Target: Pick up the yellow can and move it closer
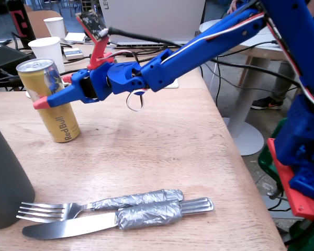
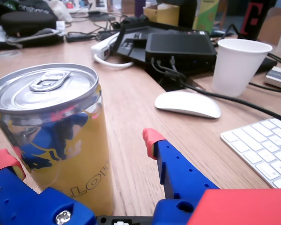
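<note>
The yellow can (image 1: 61, 123) stands upright on the wooden table at the left of the fixed view, dark grey lettering on its side and a silver top. My blue gripper (image 1: 53, 90) reaches in from the right and straddles the can's upper half. One red-tipped finger lies across the can's front; the other is behind it. In the wrist view the can (image 2: 61, 122) fills the lower left between my fingers, and the gripper (image 2: 78, 151) is open. The left fingertip (image 2: 4, 163) sits right beside the can wall, while the right fingertip (image 2: 152, 140) stands clear of it.
A fork (image 1: 47, 210) and a knife (image 1: 68, 226) with tape-wrapped handles lie near the front edge. A dark grey cylinder (image 1: 2, 178) stands at the far left. White paper cups (image 1: 48, 49), a mouse (image 2: 187, 103), a keyboard (image 2: 267, 145) and cables crowd the area behind the can.
</note>
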Robot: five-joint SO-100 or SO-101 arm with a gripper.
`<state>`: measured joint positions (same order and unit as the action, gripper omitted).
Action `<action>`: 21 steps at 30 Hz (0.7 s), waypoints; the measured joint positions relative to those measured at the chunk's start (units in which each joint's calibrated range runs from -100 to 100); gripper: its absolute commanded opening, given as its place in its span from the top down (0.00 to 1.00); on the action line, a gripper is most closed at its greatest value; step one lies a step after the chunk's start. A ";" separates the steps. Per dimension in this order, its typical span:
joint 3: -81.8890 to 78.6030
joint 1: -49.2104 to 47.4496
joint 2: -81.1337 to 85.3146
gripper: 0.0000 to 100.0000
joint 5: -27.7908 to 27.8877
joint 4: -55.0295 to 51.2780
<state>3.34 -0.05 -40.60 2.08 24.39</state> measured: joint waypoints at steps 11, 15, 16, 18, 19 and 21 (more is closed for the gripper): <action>8.30 -1.03 -7.00 0.46 0.00 0.08; 11.81 -2.07 -8.21 0.46 0.00 0.08; 11.81 -3.85 -8.21 0.46 0.00 0.08; 11.90 -5.54 -8.21 0.46 0.05 0.08; 11.90 -5.64 -8.21 0.46 0.05 0.08; 11.90 -5.82 -8.21 0.47 0.05 0.08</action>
<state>15.24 -5.87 -48.81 2.12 24.47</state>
